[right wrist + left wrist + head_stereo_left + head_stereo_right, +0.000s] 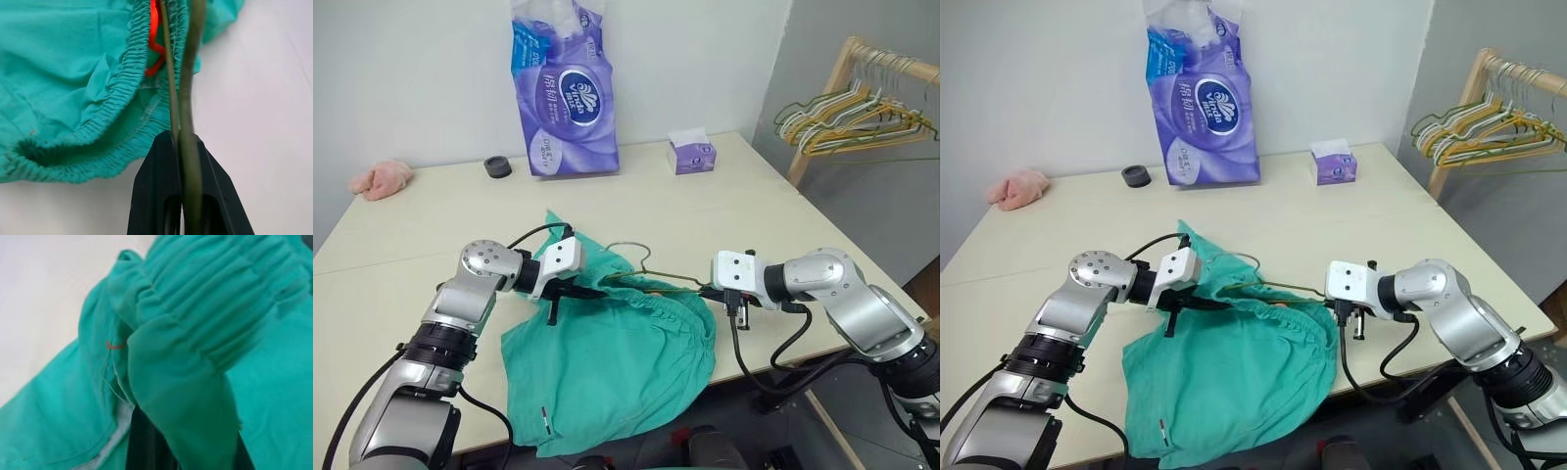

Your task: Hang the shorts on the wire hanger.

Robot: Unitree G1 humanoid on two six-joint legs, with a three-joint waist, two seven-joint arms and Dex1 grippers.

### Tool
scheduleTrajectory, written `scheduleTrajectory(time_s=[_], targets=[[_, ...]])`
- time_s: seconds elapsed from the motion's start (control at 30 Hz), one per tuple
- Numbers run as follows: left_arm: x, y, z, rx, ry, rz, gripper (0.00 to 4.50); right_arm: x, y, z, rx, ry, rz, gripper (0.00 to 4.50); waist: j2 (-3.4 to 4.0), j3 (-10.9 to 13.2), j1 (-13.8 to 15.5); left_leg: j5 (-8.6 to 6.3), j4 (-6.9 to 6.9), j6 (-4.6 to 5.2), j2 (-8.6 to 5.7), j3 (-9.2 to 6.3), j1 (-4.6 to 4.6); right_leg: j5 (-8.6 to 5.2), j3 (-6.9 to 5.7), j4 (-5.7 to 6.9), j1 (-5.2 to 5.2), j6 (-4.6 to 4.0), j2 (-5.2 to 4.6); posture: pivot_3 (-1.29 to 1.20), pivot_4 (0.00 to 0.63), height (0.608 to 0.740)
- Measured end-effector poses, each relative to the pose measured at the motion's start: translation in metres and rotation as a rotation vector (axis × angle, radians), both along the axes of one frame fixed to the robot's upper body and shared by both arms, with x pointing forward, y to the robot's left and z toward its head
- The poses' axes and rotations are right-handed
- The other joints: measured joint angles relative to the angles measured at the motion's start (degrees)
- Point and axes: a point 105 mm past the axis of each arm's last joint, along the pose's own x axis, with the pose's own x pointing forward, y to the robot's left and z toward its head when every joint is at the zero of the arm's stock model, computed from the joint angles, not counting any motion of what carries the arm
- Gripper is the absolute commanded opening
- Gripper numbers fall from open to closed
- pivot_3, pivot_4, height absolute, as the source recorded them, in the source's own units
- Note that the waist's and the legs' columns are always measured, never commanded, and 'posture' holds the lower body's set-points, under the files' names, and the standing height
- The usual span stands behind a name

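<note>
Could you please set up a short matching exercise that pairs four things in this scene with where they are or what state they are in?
Things:
1. wire hanger
2. shorts
3. pink cloth
4. tissue box

States:
A. far corner of the table, on the robot's left
B. pinched by the right gripper
C. beside the purple paper pack
D. gripped by the left gripper, draped over the table's near edge

Pairs: 1-B, 2-D, 3-A, 4-C
</note>
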Motion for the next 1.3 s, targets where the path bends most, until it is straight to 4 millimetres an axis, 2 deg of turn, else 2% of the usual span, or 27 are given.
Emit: scheduleTrajectory(time_s=[0.03, 0.13, 0.27, 0.4, 0.5, 0.57, 0.6, 0.7, 0.87, 1.0, 1.17, 1.3], targets=[[0.000, 0.000, 0.000, 0.000, -0.002, -0.002, 0.01, 0.000, 0.000, 0.001, 0.000, -0.005, 0.009, 0.00, 0.00, 0.0, 0.0, 0.00, 0.00, 0.00, 0.00, 0.00, 0.00, 0.00, 0.00, 0.00, 0.00, 0.00, 0.00, -0.21, 0.000, 0.740], [-0.001, -0.002, 0.000, -0.003, -0.003, -0.003, 0.00, 0.001, -0.001, 0.007, 0.011, -0.031, 0.031, 0.72, 0.01, 0.0, -0.1, 0.00, -0.01, 0.00, 0.00, 0.00, 0.01, 0.00, 0.01, 0.00, -0.01, 0.00, 0.00, -0.21, 0.000, 0.740], [0.001, -0.003, -0.001, -0.008, -0.017, 0.016, 0.00, -0.003, -0.010, 0.010, 0.000, -0.029, 0.055, 2.07, 0.00, 0.0, 0.1, 0.00, 0.01, 0.00, -0.02, 0.00, 0.00, 0.00, 0.00, -0.01, 0.02, 0.00, -0.03, -0.20, 0.000, 0.740], [0.005, -0.002, -0.001, -0.013, -0.032, 0.051, 0.00, -0.004, -0.041, 0.012, -0.017, -0.010, -0.048, 3.49, 0.00, 0.0, 0.3, -0.01, 0.02, 0.00, -0.02, 0.00, -0.01, 0.00, -0.01, -0.01, 0.04, 0.00, -0.03, -0.21, 0.000, 0.740], [0.010, 0.006, -0.002, -0.031, -0.032, 0.123, 0.00, -0.015, -0.089, -0.003, -0.002, 0.084, -0.263, 4.46, -0.09, -0.1, 1.1, -0.05, 0.05, 0.06, -0.01, 0.03, 0.00, 0.00, 0.00, -0.04, 0.08, 0.00, -0.03, -0.22, 0.000, 0.740], [0.013, 0.009, -0.002, -0.040, -0.033, 0.157, 0.00, -0.024, -0.099, -0.012, 0.059, 0.138, -0.352, 4.46, -0.08, -0.1, 1.2, -0.05, 0.06, 0.07, 0.00, 0.08, 0.03, 0.00, 0.03, 0.02, 0.07, 0.00, -0.02, -0.23, 0.000, 0.740], [0.014, 0.008, -0.001, -0.059, -0.030, 0.168, 0.00, -0.032, -0.097, -0.016, 0.127, 0.168, -0.394, 4.46, -0.07, -0.1, 1.3, -0.06, 0.05, 0.08, 0.02, 0.05, 0.05, 0.00, 0.03, 0.04, 0.11, 0.00, 0.00, -0.23, 0.000, 0.740], [0.018, 0.006, 0.002, -0.097, -0.015, 0.197, 0.00, -0.051, -0.073, -0.020, 0.289, 0.235, -0.417, 4.46, -0.04, -0.1, 1.3, -0.06, 0.10, 0.08, 0.03, 0.07, 0.06, 0.00, 0.05, 0.07, 0.11, 0.01, 0.03, -0.23, 0.000, 0.740], [0.022, 0.004, 0.010, -0.116, -0.020, 0.206, 0.00, -0.073, -0.041, -0.034, 0.433, 0.336, -0.500, 4.46, -0.12, -0.2, 1.4, -0.06, 0.13, 0.07, -0.01, 0.04, 0.05, 0.02, 0.05, 0.05, 0.12, 0.03, 0.00, -0.24, 0.000, 0.740], [0.023, 0.004, 0.010, -0.117, -0.019, 0.208, 0.00, -0.072, -0.031, -0.037, 0.468, 0.346, -0.554, 4.46, -0.11, -0.2, 1.4, -0.06, 0.12, 0.07, 0.00, 0.03, 0.06, 0.02, 0.04, 0.03, 0.12, 0.04, 0.01, -0.24, 0.000, 0.740], [0.024, 0.003, 0.012, -0.122, -0.022, 0.207, 0.00, -0.068, -0.008, -0.046, 0.494, 0.385, -0.557, 4.46, -0.10, -0.2, 1.3, -0.06, 0.13, 0.07, -0.01, 0.04, 0.05, 0.02, 0.05, 0.02, 0.11, 0.04, 0.01, -0.23, 0.000, 0.740], [0.025, 0.002, 0.012, -0.125, -0.021, 0.207, 0.00, -0.056, -0.005, -0.045, 0.497, 0.384, -0.579, 4.46, -0.12, -0.2, 1.3, -0.05, 0.11, 0.07, -0.01, 0.01, 0.06, 0.02, 0.03, 0.03, 0.11, 0.04, 0.02, -0.23, 0.000, 0.740]])
